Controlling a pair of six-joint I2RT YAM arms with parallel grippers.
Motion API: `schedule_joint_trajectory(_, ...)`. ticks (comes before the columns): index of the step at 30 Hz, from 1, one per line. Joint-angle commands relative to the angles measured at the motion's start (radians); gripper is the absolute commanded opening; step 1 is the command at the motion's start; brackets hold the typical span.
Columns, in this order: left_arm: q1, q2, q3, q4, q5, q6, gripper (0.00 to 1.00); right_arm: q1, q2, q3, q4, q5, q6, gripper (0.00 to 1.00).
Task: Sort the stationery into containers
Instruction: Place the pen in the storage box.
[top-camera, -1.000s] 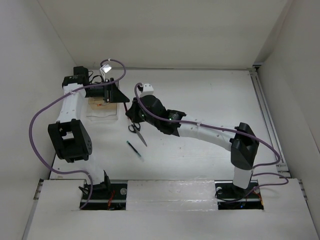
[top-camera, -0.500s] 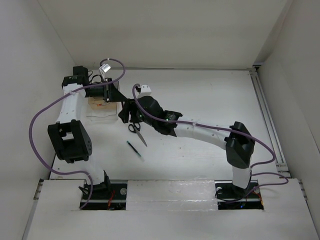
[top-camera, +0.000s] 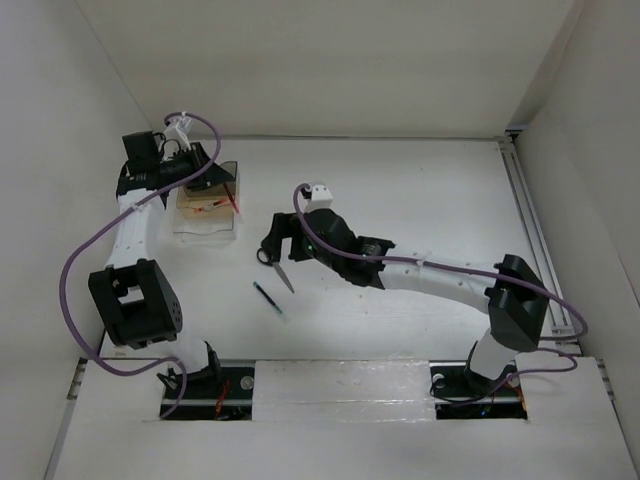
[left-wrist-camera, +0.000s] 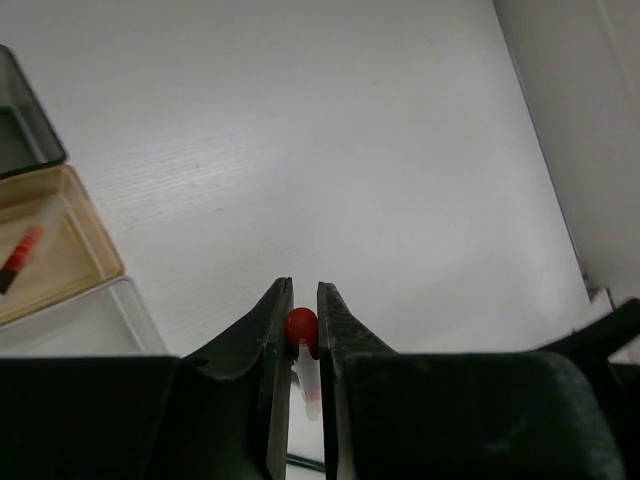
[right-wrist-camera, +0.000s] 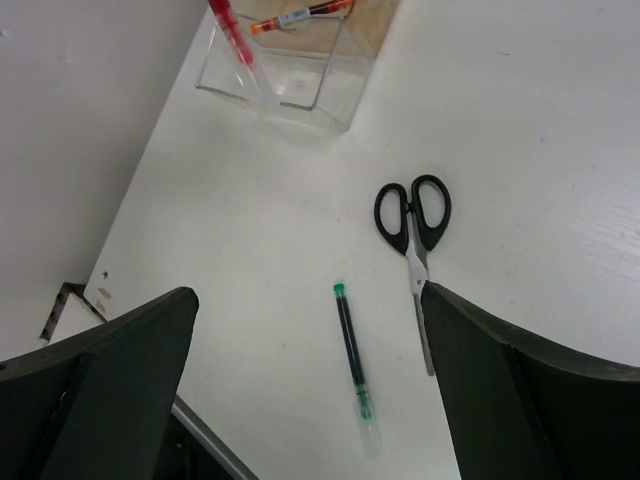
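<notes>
**Black fingers of the left gripper (left-wrist-camera: 302, 293) pinch the red pen (left-wrist-camera: 302, 325); right gripper (right-wrist-camera: 308, 300) spread, holding nothing**

Right gripper: the two fingers stand wide apart above the white table (right-wrist-camera: 560, 120), with nothing between the pads. Neither finger touches any item.

Nearest to this gripper, in the gap between its fingers, the dark pen (right-wrist-camera: 355, 365) lies flat on the table. Its green end points away from the gripper and its pale end points toward it.

Just beyond and to one side lie the scissors (right-wrist-camera: 413, 215), also flat, with the blades together. The black handle loops point away from the gripper and the blade tip points back toward it. Scissors and dark pen are near each other but apart. From overhead, the handle loops lie just beside the fingertips.

Farther ahead of the right gripper stands the clear box (right-wrist-camera: 310, 100), resting on the table. An orange-tipped pen (right-wrist-camera: 300, 17) lies in the separate brownish box next to it.

Left gripper: it sits at the boxes, farthest from the arm bases. Its fingers are pressed almost together on the red pen. A rounded red end shows between them, with a clear section hanging out of the grip at the pen's lower end. From the right wrist camera the pen appears tilted, with its clear part lined up with the clear box's near wall. Whether it touches the box cannot be told.

In the left wrist view the boxes lie off to the side of the fingertips, not under them. A dark tinted open box stands beyond the brownish one.
</notes>
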Motion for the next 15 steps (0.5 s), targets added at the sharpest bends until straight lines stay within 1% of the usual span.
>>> schedule_joint_trajectory(1,-0.002,-0.068,-0.067,0.319,-0.201,-0.197,0.0,0.001,-0.083,-0.061,0.047,0.027,-0.024,1.0)
schedule_joint_trajectory(3,-0.002,-0.081,-0.113,0.417,-0.27,-0.23,0.0,0.001,-0.126,-0.125,0.047,0.027,-0.024,1.0)
schedule_joint_trajectory(4,-0.002,-0.081,-0.113,0.443,-0.327,-0.252,0.0,0.001,-0.14,-0.145,0.047,0.027,-0.024,1.0)
schedule_joint_trajectory(7,-0.002,-0.081,-0.127,0.504,-0.408,-0.283,0.0,0.001,-0.191,-0.225,0.047,0.027,-0.035,1.0)
schedule_joint_trajectory(11,-0.002,-0.043,-0.109,0.558,-0.495,-0.316,0.0,0.001,-0.234,-0.302,0.047,0.016,-0.023,1.0)
schedule_joint_trajectory(15,-0.002,0.01,-0.072,0.589,-0.534,-0.316,0.0,0.001,-0.254,-0.362,0.047,0.007,-0.023,1.0)
